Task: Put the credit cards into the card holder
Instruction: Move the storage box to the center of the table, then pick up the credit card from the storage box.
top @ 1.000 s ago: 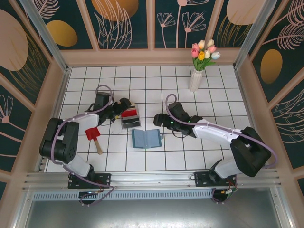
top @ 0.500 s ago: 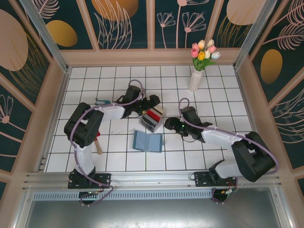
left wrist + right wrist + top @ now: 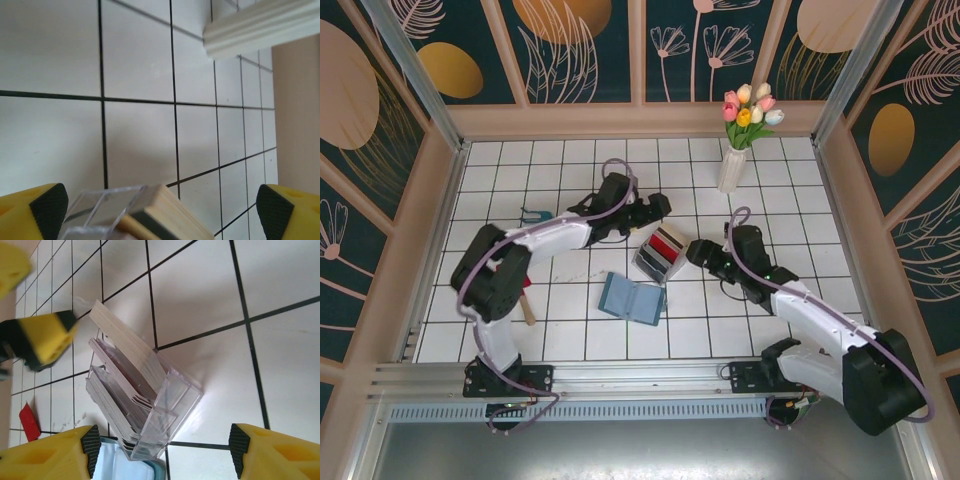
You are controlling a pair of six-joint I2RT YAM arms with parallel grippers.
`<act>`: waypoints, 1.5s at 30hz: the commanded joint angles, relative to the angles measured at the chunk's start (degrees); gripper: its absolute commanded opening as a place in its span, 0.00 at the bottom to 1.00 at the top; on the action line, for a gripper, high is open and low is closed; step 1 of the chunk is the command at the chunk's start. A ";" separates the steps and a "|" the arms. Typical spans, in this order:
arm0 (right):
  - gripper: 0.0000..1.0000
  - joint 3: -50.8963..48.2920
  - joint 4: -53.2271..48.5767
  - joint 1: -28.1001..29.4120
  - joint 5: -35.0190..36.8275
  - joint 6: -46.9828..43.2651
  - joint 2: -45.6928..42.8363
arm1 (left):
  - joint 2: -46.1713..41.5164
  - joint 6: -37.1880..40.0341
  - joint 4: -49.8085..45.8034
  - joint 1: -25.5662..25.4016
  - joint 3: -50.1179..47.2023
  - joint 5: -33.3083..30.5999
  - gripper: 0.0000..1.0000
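Two grippers of mine face each other over the middle of the white tiled tabletop (image 3: 570, 340). My left gripper (image 3: 655, 208) hangs near the middle and my right gripper (image 3: 698, 252) on the right. The left has its fingers wide apart and is clamped on nothing; the right is partly shut. I judge one is placed to steady things while the other draws a card. The card holder (image 3: 632, 298) lies opened flat with its slots up, a little toward the near edge, ready to receive. The clear plastic rack (image 3: 661, 250) sits just beyond it; whether they touch I cannot tell. The credit cards (image 3: 125, 370) stand in that rack on edge, leaning, so their top edges are free to pinch. The tan card (image 3: 175, 217) shows between my left fingers (image 3: 47, 210), apart from both pads
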 commanded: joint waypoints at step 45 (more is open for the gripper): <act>0.67 32.15 -23.26 -2.58 10.21 -31.68 27.52 | 1.85 -8.33 14.60 -1.33 -13.24 7.94 0.70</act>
